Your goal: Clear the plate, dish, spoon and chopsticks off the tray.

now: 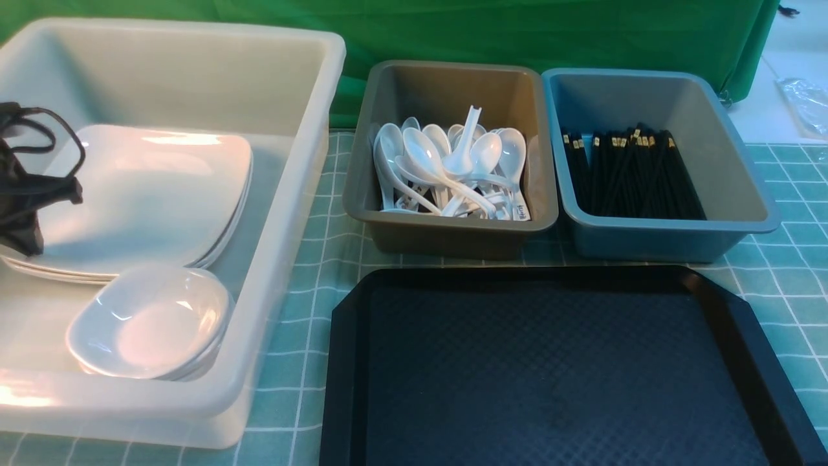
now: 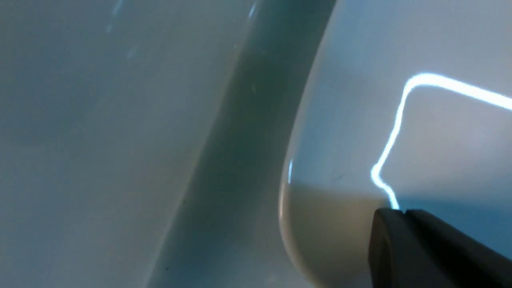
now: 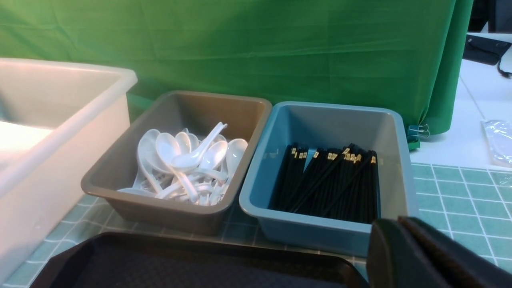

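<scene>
Your tray (image 1: 556, 362) sits bare, near and right of centre. Plates (image 1: 149, 194) are stacked in the white tub (image 1: 284, 213) at left, dishes (image 1: 149, 320) nearer. Spoons (image 1: 453, 168) fill the grey bin (image 1: 453, 233); chopsticks (image 1: 631, 175) fill the blue bin (image 1: 673, 239). Your left gripper (image 2: 404, 224) is closed and empty over a plate; your right gripper (image 3: 404, 236) is closed and empty above the tray.

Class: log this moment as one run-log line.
tray: bare | plates: white bin | left gripper: shut over plate | right gripper: shut, holding nothing

front overview, right wrist view shares bins (image 1: 453, 162)
</scene>
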